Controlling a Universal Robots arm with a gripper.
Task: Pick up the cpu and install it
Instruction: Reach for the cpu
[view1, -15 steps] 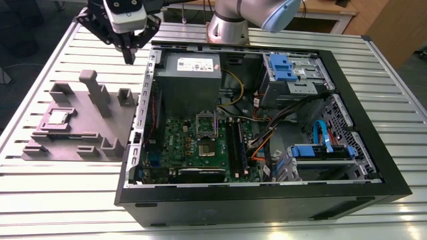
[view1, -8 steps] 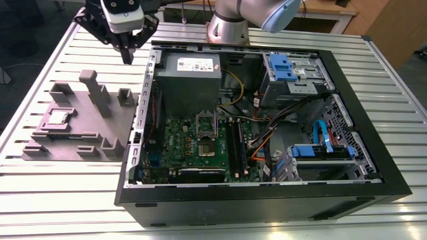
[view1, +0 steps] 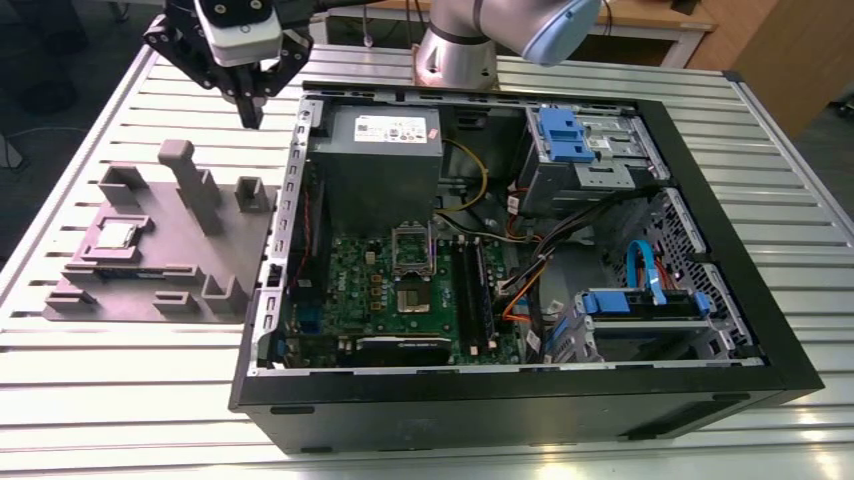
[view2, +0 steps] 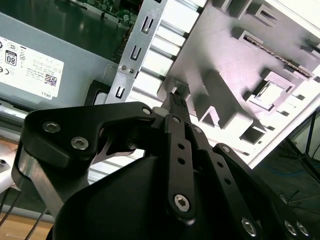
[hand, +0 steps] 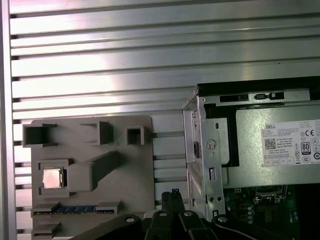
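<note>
**A:** Where's the cpu (view1: 118, 234)?

**B:** It lies flat in a square pocket of the grey block (view1: 200, 262), at the exterior view's left, outside the case (view1: 534, 405). In the first wrist view it shows as a pale square (hand: 52, 178) seated in that pocket.

**A:** And the gripper (view1: 250, 118)?

**B:** It hangs at the upper left of the exterior view, above the table (view1: 120, 400), over the gap between block and case. It is well apart from the chip. The jaws are closed on nothing; in both wrist views the fingertips meet (view2: 176, 96) (hand: 171, 195).

**A:** So the step in hand is the reach. How would you do it well?

**B:** I'd judge three things matter. The jaws must part before they come near, wide enough to straddle the chip. The descent should be straight down over the pocket, since the tall post (view1: 180, 165) stands close by and a slanted path could clip it. The fingers should also line up square with two opposite edges, because the pocket walls leave little room.

**A:** And the grip?

**B:** Light and level, I think. A flat chip held crooked would likely jam in the socket (view1: 411, 297) on the green board (view1: 350, 265).
</note>
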